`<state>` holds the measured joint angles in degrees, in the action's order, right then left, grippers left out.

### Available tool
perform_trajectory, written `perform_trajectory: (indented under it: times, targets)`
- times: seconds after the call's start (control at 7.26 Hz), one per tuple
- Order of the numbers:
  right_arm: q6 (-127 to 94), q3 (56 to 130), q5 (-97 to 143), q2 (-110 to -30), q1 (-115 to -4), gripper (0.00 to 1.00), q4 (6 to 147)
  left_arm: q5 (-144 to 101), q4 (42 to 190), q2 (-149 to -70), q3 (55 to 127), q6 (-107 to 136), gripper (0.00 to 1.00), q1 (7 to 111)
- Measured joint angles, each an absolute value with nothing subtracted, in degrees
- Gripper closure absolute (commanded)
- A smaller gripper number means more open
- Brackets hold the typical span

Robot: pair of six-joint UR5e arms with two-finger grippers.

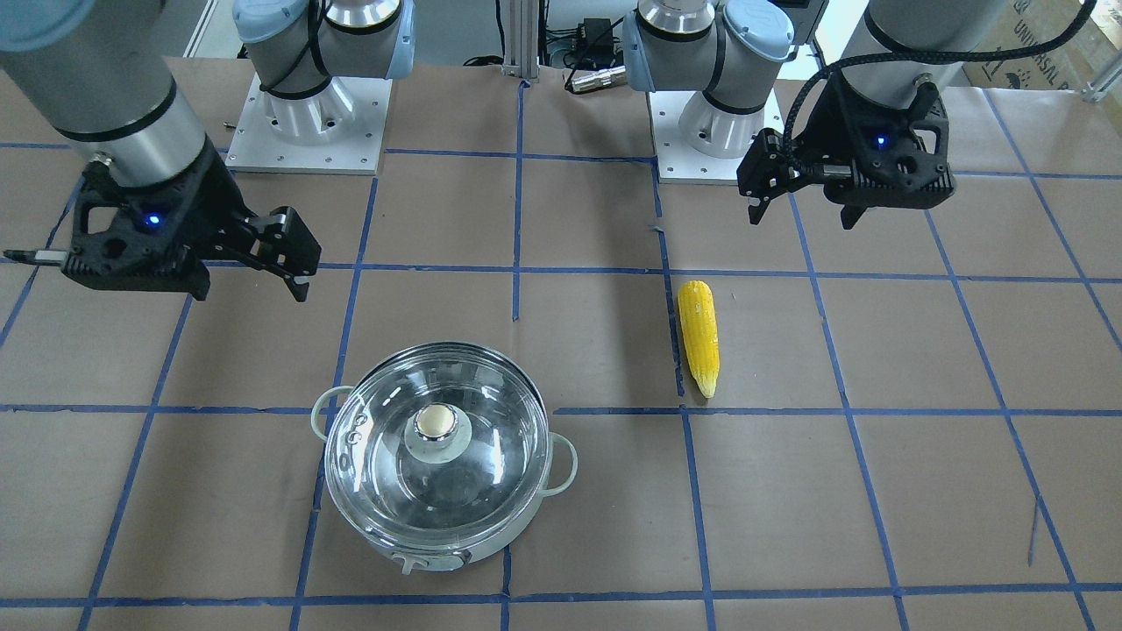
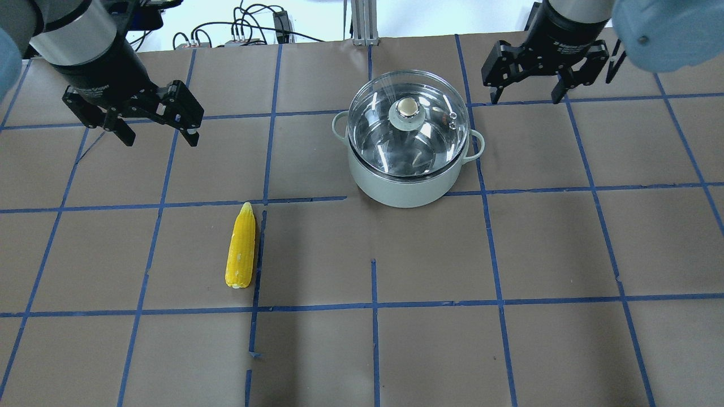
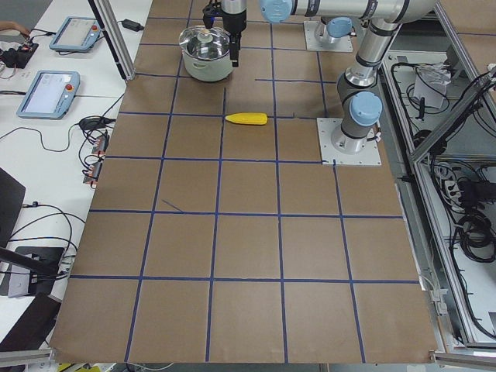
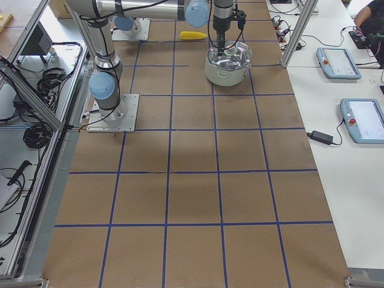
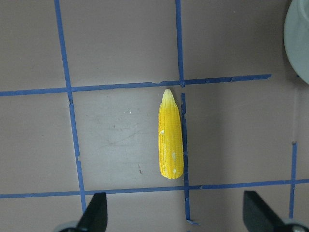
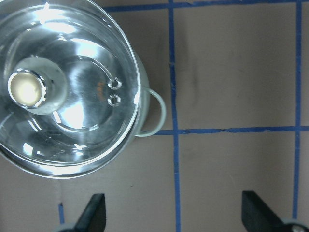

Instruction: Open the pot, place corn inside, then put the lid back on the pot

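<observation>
1. The pot (image 2: 404, 189) stands on the table (image 2: 509, 254) on the robot's right half, with the glass lid (image 2: 390, 144) seated square on its rim. The pot looks empty through the glass.
2. The lid's knob (image 2: 407, 107) rises from the middle of the dome and is the only good place to hold it.
3. The corn (image 2: 240, 247) lies flat on the table, well apart from the pot on the robot's left half. It lies beside a blue tape line, with its pointed end away from the robot.
4. The right gripper (image 2: 527, 97) hovers just beside the pot's right side, off past its loop handle (image 6: 154, 113). Its jaws are spread wide and hold nothing.
5. The left gripper (image 2: 161, 135) hangs above the table beyond the corn, also with jaws wide and empty. Its wrist camera has the cob nearly centred.
6. The step in hand appears to be taking the lid off, and the right gripper is the nearer one for it.
   - Centre the jaws over the knob, not over the glass.
   - Come straight down and close under the tan top.
   - Lift straight up so the rim clears without dragging the pot.
   - Set the lid down away from the corn's path.
</observation>
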<state>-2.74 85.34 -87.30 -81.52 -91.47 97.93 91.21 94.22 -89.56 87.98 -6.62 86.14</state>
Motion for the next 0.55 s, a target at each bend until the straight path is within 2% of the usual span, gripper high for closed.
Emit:
perform_trajectory:
  times: [0.28, 0.55]
  targets:
    - [-7.88, 82.42, -88.77, -75.80, -98.18, 0.00, 103.71, 91.13, 94.16, -89.56, 87.98, -6.69, 0.00, 86.02]
    - [-13.31, 76.28, -92.69, -69.05, -102.64, 0.00, 104.32, 91.08, 94.15, -89.56, 87.99, -6.78, 0.00, 85.97]
